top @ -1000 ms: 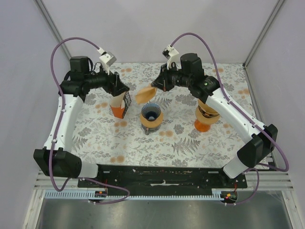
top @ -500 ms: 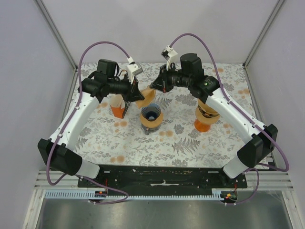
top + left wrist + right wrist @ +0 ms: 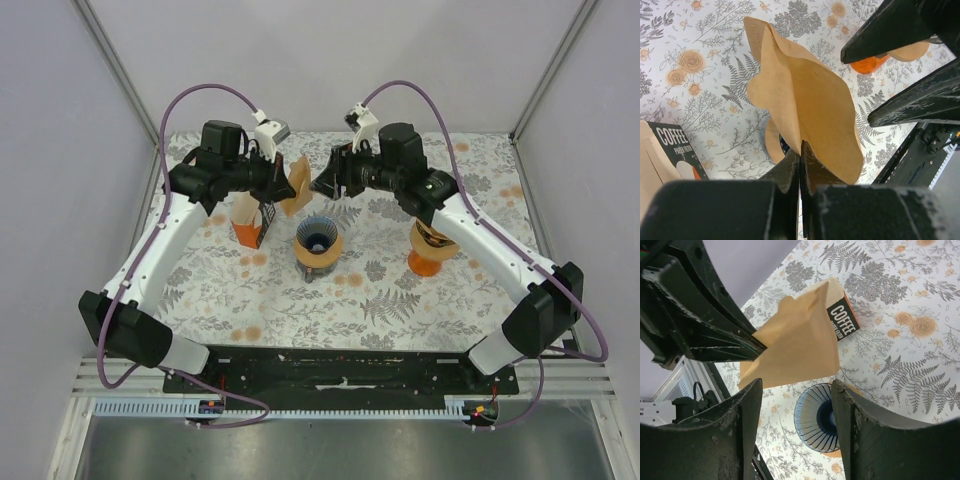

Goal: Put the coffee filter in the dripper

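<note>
The brown paper coffee filter (image 3: pixel 296 185) hangs in the air above and behind the dripper, pinched at its edge by my left gripper (image 3: pixel 283 186), which is shut on it. In the left wrist view the filter (image 3: pixel 805 95) fans out from the closed gripper (image 3: pixel 801 150). My right gripper (image 3: pixel 322 182) stands open just right of the filter, not touching it. Through its spread gripper (image 3: pixel 796 390) I see the filter (image 3: pixel 795 342) and, below, the blue ribbed dripper (image 3: pixel 815 420). The dripper (image 3: pixel 318 238) sits on a wooden ring at the table's middle.
An orange box of coffee filters (image 3: pixel 250 222) stands left of the dripper, below the left arm. An orange-based cup (image 3: pixel 430 247) sits to the right under the right arm. The two grippers face each other closely over the floral tablecloth (image 3: pixel 400 290).
The left arm swung in from the box and shut on the filter. The right gripper, which held the filter before, has opened and let it go. The filter now hangs more upright.
</note>
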Robot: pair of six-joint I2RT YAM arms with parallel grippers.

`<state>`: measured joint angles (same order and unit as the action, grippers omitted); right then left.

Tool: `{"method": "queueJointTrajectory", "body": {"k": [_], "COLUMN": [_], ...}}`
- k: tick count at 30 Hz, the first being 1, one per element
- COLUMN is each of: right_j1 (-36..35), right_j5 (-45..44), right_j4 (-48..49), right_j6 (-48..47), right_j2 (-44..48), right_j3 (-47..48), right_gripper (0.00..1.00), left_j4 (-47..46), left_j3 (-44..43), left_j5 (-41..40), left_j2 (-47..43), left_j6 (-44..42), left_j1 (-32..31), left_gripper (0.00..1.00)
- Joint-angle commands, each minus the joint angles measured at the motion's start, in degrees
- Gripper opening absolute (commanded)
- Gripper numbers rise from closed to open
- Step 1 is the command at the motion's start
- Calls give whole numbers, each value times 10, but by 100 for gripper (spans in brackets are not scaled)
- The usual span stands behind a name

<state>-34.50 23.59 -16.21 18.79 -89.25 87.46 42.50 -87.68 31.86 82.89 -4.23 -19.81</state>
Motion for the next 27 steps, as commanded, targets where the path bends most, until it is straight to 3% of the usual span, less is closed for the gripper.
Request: {"method": "queueJointTrajectory", "body": {"k": [1,6,13,18,27], "right_j1": [-14,-21,-36,-36,-36], "right_j5": [-54,-65,-104,-134,-186], "right_j4": [90,95,96,88,41], "right_j6": [28,36,32,20,-25], "right_j2": [34,19,14,-6,-49], "right_j3": [-33,-22,-13,-8,10], "right_gripper": [64,64,65,63,1], "left_j4": [-28,-27,-14,-9,-1], "left_j3": [-18,-19,-27,-35,-43], "left_j5": [-28,-64,-175,-182,-195], "left_j2": [-8,-5,0,1,1], "left_j6": [56,47,-2,-3,-7], "left_j1": [-10,-25,-71,-81,-84], "left_gripper": [2,2,2,2,2]}}
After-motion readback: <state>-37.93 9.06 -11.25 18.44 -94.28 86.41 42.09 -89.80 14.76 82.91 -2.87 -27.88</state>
